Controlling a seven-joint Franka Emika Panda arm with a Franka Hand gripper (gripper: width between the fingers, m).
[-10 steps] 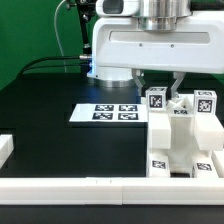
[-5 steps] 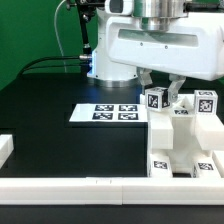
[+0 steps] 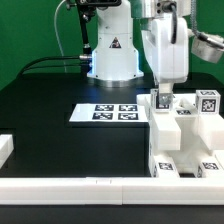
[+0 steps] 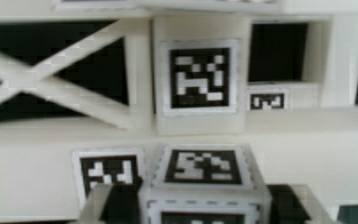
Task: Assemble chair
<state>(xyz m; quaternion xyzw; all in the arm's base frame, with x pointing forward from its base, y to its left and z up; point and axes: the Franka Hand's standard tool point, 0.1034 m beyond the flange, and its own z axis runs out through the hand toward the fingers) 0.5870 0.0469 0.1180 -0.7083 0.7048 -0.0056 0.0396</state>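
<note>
White matte plastic makes up the blocky, partly joined chair (image 3: 182, 135), which stands on the black table (image 3: 50, 100) directly beneath the claw (image 3: 163, 100), toward the exterior view's right. The glossy white claw points straight down over the chair's upper block, and its fingers (image 3: 157, 101) straddle a small tagged white post (image 3: 163, 101) that rises from that block. The fingers press the post from both sides. In the wrist view the dark fingertip pads (image 4: 108, 205) sit on both sides of a tagged block top (image 4: 206, 168), close to its edges.

Just beside the claw, on the exterior view's right, a second tagged white post (image 3: 207, 101) stands on the same structure, with a smaller white cube (image 3: 182, 112) between the two posts. Below the claw, the chair's lower step carries two more tags near the front.

Away from the claw, on the exterior view's left, the flat white marker board (image 3: 106, 113) lies on the table, apart from the chair. A white rail (image 3: 70, 187) runs along the table's near edge, below the chair, and a short white piece (image 3: 5, 148) sits at the far left edge. Behind the claw stands the arm's white base (image 3: 112, 52) with dark cables (image 3: 68, 35) trailing beside it, in front of a green backdrop (image 3: 25, 30).

The wrist view also shows a white cross-braced panel (image 4: 60, 75) and an upright tagged face (image 4: 201, 80) beyond the claw.
</note>
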